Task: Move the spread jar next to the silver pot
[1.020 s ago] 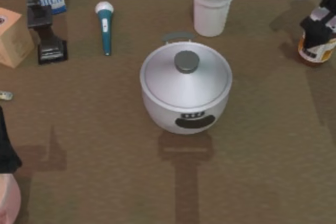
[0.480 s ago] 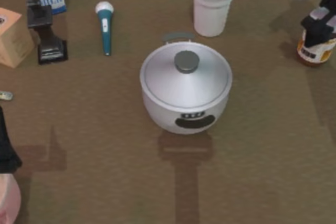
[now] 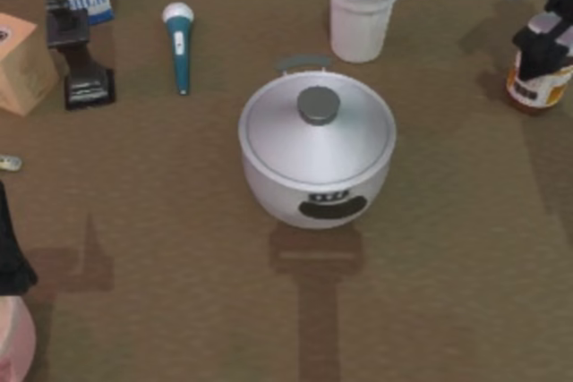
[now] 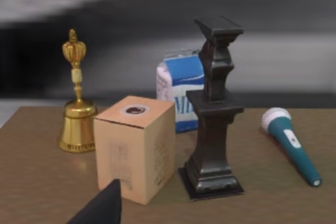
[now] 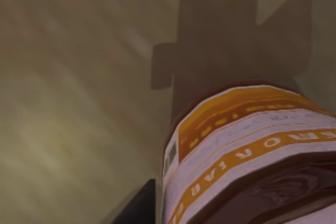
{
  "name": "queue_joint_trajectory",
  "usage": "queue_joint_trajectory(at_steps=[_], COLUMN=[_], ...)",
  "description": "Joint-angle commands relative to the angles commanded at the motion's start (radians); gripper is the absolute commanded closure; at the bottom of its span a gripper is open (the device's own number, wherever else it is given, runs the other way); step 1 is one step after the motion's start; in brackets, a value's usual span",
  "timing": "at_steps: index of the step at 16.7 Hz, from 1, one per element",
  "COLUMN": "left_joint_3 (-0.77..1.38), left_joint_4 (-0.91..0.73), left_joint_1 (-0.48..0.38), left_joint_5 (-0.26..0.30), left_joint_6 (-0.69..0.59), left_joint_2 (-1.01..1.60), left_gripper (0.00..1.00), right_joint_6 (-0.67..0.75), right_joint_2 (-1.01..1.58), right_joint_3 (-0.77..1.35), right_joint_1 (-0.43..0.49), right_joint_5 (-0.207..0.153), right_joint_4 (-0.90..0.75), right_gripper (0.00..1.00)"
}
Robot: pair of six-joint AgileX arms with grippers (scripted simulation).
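One small round brown spread jar (image 3: 538, 87) in right gripper (image 3: 543, 53) jaws, domed silver pot (image 3: 316, 149) well apart, left jaws unseen

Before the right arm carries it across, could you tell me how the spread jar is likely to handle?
The spread jar looks rigid, probably glass, so likely fragile if dropped. Its smooth round label may slip between the fingers of the right gripper. Standing upright and narrow, it could tip if nudged rather than lifted.

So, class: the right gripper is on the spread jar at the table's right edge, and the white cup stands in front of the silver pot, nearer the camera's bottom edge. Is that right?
One detail is wrong. In the top view the white cup stands behind the silver pot, toward the far edge, not in front. The rest holds: the right gripper is on the spread jar at the table's right edge.
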Motion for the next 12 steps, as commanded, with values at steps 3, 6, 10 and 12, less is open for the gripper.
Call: queue_joint_trajectory(at_steps=[3, 6, 10, 12], left_joint_3=[0.000, 0.000, 0.000, 0.000], left_joint_4=[0.000, 0.000, 0.000, 0.000], left_joint_1=[0.000, 0.000, 0.000, 0.000], left_joint_5=[0.000, 0.000, 0.000, 0.000], left_joint_6=[0.000, 0.000, 0.000, 0.000], left_joint_2=[0.000, 0.000, 0.000, 0.000], left_gripper=[0.00, 0.00, 0.00, 0.00], right_joint_6=[0.002, 0.001, 0.001, 0.001], right_joint_2=[-0.015, -0.114, -0.340, -0.448], right_joint_3=[-0.015, -0.115, -0.350, -0.463], right_joint_1=[-0.003, 0.001, 0.005, 0.006], right_joint_5=[0.000, -0.002, -0.004, -0.005], right_joint_4=[0.000, 0.005, 0.016, 0.019], right_gripper=[1.00, 1.00, 1.00, 1.00])
